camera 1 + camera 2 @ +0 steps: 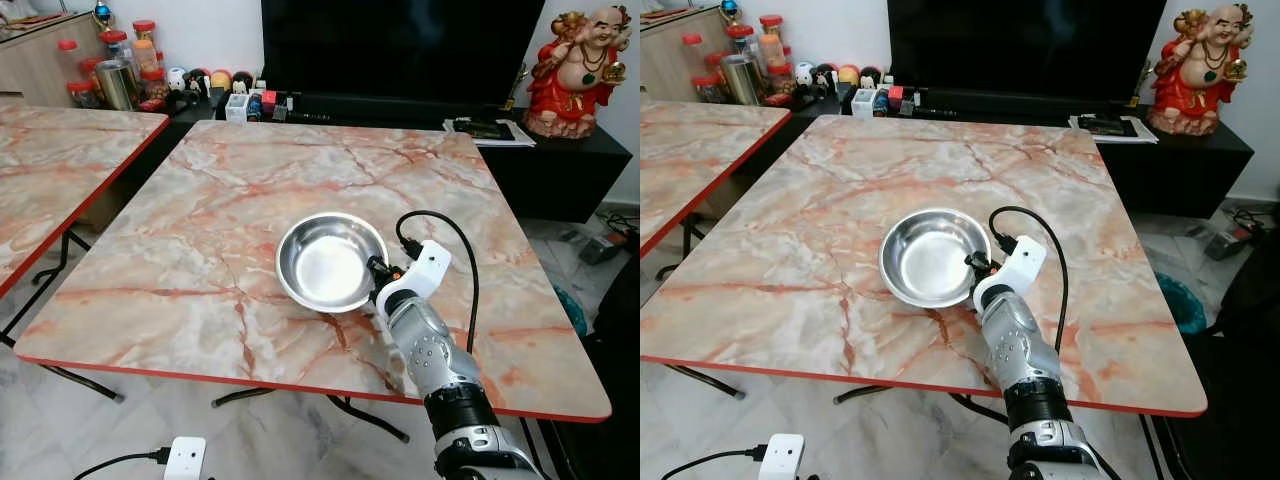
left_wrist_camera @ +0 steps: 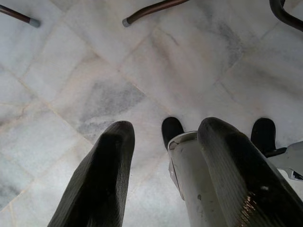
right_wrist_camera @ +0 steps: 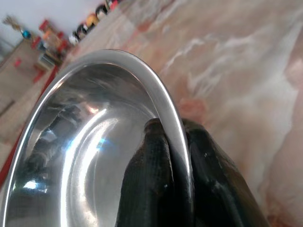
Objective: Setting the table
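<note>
A shiny steel bowl [image 1: 325,262] is held just above the pink marble table [image 1: 200,250], a little right of the middle and near the front edge. My right gripper [image 1: 376,272] is shut on the bowl's near right rim; in the right wrist view one black finger [image 3: 147,189] lies inside the rim [image 3: 175,127] and the other outside it. My left gripper [image 2: 165,175] hangs down over the pale marble floor, fingers apart, nothing between them.
A second marble table [image 1: 50,170] stands to the left with a gap between. Behind are a black TV cabinet [image 1: 560,160], a red figurine [image 1: 578,70], jars [image 1: 120,60] and small toys. Table legs [image 2: 151,9] cross the floor below.
</note>
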Motion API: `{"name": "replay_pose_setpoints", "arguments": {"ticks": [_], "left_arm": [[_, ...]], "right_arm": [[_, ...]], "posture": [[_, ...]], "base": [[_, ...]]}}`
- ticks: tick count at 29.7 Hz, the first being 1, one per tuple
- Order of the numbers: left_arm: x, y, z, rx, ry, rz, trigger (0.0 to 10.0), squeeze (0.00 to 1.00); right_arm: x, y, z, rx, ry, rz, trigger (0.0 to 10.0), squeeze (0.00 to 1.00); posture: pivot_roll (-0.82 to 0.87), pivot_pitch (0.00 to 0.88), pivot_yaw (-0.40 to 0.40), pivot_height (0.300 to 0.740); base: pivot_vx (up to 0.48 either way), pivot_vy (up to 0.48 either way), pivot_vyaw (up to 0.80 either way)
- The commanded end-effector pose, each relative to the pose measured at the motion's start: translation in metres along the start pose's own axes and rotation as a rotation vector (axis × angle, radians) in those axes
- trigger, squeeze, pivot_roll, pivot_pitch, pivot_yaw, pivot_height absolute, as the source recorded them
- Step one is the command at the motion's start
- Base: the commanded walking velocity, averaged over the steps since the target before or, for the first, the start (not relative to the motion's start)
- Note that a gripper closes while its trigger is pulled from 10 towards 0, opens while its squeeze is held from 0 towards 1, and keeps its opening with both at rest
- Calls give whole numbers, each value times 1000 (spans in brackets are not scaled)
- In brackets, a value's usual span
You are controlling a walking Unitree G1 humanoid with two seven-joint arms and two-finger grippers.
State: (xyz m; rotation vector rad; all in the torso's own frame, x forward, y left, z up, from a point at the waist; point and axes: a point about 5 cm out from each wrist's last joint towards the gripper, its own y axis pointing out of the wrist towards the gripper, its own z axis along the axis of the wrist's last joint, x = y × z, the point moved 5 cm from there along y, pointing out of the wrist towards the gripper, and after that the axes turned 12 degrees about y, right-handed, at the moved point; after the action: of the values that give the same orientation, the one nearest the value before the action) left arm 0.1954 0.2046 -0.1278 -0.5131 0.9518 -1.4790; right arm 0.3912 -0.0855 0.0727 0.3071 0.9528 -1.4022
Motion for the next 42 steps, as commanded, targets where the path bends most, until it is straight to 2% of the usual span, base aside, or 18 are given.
{"name": "replay_pose_setpoints", "arguments": {"ticks": [1, 5, 12, 36, 37, 38, 39, 40, 42], "left_arm": [[2, -1, -7, -31, -4, -14, 10000, 0], [3, -1, -9, -35, -6, -15, 10000, 0], [5, -2, -12, -46, -7, -20, 10000, 0], [7, -2, -16, -66, -7, -32, 10000, 0], [8, -2, -16, -67, -7, -33, 10000, 0], [8, -2, -16, -67, -7, -33, 10000, 0], [8, -2, -16, -68, -7, -32, 10000, 0], [8, -2, -16, -68, -7, -32, 10000, 0], [7, -2, -16, -68, -7, -33, 10000, 0]], "right_arm": [[-1, 2, -9, -56, -39, -17, 10000, 0], [-1, 1, -12, -67, 4, -22, 10000, 0], [0, 1, -19, -123, -23, -34, 10000, 0], [7, 0, -30, -177, -25, -63, 10000, 0], [7, 0, -30, -179, -25, -63, 10000, 118], [7, 0, -30, -180, -26, -62, 10000, 514], [7, 0, -30, -180, -26, -62, 10000, 686], [7, 0, -30, -180, -26, -61, 10000, 824], [7, 0, -30, -178, -28, -63, 10000, 827]], "posture": [[-48, 0, -31, 740], [-45, 0, -31, 740], [-46, 0, -38, 740], [-47, 0, -37, 740], [-47, 0, -37, 740], [-47, 0, -37, 740], [-46, 0, -38, 740], [-46, 0, -38, 740], [-46, 0, -37, 740]], "base": [[0, 0, 0], [0, 0, 0], [0, 0, 0], [0, 0, 0], [0, 0, 0], [0, 0, 0], [0, 0, 0], [0, 0, 0], [0, 0, 0]]}}
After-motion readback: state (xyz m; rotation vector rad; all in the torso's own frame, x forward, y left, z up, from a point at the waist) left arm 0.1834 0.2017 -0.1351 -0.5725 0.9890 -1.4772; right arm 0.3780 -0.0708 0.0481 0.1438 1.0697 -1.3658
